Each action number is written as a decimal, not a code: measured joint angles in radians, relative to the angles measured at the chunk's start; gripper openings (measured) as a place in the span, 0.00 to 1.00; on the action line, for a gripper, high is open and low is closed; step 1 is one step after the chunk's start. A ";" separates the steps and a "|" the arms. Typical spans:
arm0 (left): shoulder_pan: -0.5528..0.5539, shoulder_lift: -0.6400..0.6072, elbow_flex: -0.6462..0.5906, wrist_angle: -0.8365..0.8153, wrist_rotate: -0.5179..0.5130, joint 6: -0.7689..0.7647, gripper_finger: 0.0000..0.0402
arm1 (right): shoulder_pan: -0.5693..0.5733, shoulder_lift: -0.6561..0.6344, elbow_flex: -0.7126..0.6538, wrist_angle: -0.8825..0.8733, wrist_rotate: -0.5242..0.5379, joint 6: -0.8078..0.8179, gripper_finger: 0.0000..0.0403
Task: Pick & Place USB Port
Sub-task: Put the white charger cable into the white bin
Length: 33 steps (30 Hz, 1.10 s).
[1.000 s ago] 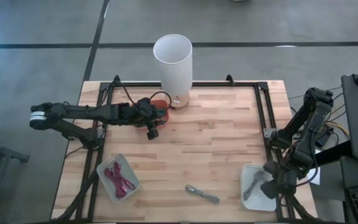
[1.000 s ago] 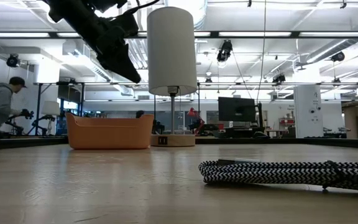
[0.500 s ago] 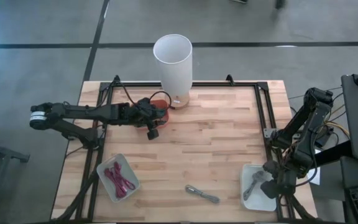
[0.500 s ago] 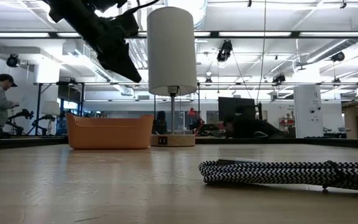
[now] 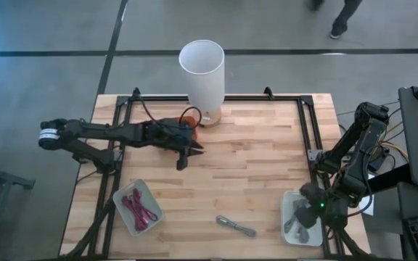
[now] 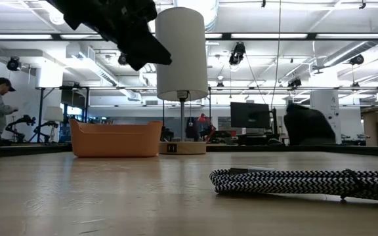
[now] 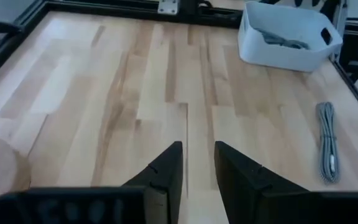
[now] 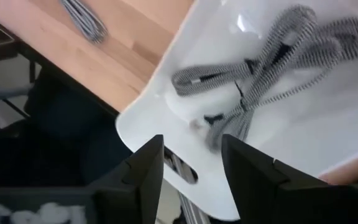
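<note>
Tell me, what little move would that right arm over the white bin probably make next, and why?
Probably a move left, away from the bin and toward the loose cable on the table. The right gripper hangs above the white bin with its jaws apart and nothing between them, and the braided cable lies coiled in the bin just below. It has just let a cable go there, and the loose one is still on the table. The left gripper holds nothing, near the lamp.

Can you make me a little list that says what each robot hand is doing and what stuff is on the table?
left hand: open, empty, above the wooden table near the lamp
right hand: open, empty, over the white bin
tall white cylinder lamp: upright at the table's far edge
small orange tub: beside the lamp base
white bin with grey braided cables: near right corner
loose grey braided cable: lying on the table
white tray with red cables: near left corner
</note>
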 joint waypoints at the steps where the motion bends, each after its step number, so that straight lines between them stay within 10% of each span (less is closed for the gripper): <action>1: -0.002 0.009 0.000 0.014 0.002 0.000 0.24 | 0.000 0.000 0.000 0.000 0.012 -0.006 0.38; 8: -0.065 0.161 0.000 0.169 0.233 0.066 0.24 | -0.032 0.000 0.000 0.000 0.175 -0.154 0.35; 19: -0.209 0.432 0.043 0.355 0.243 0.088 0.24 | -0.190 0.000 -0.012 0.157 0.427 -0.734 0.40; 33: -0.228 0.444 0.068 0.360 0.230 0.041 0.24 | -0.347 0.216 -0.072 0.565 0.398 -1.317 0.47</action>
